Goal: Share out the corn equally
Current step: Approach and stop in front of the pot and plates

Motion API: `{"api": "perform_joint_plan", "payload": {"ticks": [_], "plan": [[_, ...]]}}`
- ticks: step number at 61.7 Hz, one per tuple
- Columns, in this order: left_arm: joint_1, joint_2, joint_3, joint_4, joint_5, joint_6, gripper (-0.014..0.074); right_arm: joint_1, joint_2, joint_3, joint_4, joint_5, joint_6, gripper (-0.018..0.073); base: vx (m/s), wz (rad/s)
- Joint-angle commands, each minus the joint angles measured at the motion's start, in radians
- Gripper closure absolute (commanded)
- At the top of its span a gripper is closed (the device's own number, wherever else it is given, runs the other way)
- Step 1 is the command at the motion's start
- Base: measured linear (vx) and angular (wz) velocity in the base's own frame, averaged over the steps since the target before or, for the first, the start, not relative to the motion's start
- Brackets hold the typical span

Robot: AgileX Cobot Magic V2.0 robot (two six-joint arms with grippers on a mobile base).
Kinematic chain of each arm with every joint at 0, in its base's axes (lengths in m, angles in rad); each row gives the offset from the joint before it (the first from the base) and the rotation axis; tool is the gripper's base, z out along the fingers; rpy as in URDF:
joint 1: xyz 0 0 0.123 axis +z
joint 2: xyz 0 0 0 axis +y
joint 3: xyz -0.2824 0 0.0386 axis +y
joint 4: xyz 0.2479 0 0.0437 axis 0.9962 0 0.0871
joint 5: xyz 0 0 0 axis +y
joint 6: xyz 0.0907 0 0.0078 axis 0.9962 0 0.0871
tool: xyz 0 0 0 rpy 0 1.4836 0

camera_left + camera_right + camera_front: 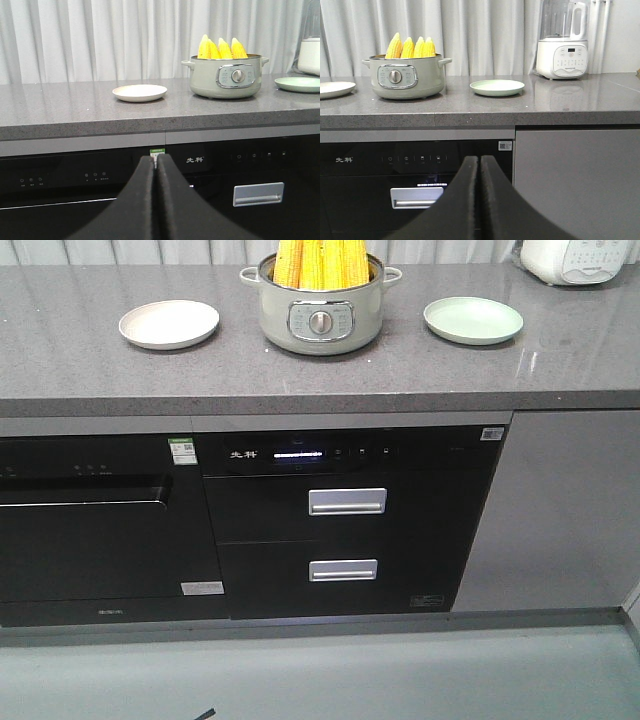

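So, tabletop: grey speckled stone tabletop [100,370] carries everything, nothing dealt out yet.
Pot: pale-green round electric pot with a front dial [320,315] sits at its middle.
Corn: bright-yellow cobs [320,265] all standing tips-up inside the pot, every one left to share.
Plates: cream round plate [169,323] and mint-green round plate [473,320] flank the pot, both bare.
Arms: left gripper [156,159] and right gripper [479,160] low before the cabinet fronts [300,530], black fingers [135,210] pressed together on nothing.

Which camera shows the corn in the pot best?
The right wrist view: four tips of the corn stand whole above the pot. The front view cuts the cobs off at its top edge; the left wrist view shows them overlapping, harder to count.
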Motion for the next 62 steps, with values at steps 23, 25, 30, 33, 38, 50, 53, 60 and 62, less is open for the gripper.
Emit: {"api": "perform_joint_plan", "payload": {"ticks": [23,25,30,33,38,50,53,60,62], "plan": [[-0.001,-0.017,0.015,-0.001,-0.077,-0.009,0.0603,-0.005,-0.001,0.007,-0.008,-0.074,-0.01,0.0562,0.12,0.04],[-0.001,-0.017,0.015,-0.001,-0.077,-0.009,0.0603,-0.005,-0.001,0.007,-0.008,-0.074,-0.01,0.0562,0.13,0.03],[-0.001,-0.017,0.015,-0.001,-0.077,-0.009,0.0603,-0.005,-0.001,0.007,-0.008,-0.074,-0.01,0.0562,0.14,0.03],[-0.001,-0.017,0.015,-0.001,-0.077,-0.009,0.0603,-0.005,-0.001,0.007,-0.008,-0.074,-0.01,0.0562,0.14,0.04],[-0.001,-0.017,0.015,-0.001,-0.077,-0.009,0.0603,-0.005,-0.001,0.007,-0.008,-0.074,-0.01,0.0562,0.14,0.03],[-0.001,-0.017,0.015,-0.001,-0.077,-0.009,0.0603,-0.005,-0.001,0.007,-0.008,-0.074,-0.01,0.0562,0.14,0.02],[-0.001,-0.017,0.015,-0.001,-0.077,-0.009,0.0603,-0.005,-0.001,0.007,-0.008,-0.074,-0.01,0.0562,0.14,0.01],[-0.001,-0.017,0.015,-0.001,-0.077,-0.009,0.0603,-0.005,-0.001,0.007,-0.008,-0.074,-0.01,0.0562,0.14,-0.01],[-0.001,-0.017,0.015,-0.001,-0.077,-0.009,0.0603,-0.005,-0.001,0.007,-0.008,-0.074,-0.01,0.0562,0.14,-0.02]]}}
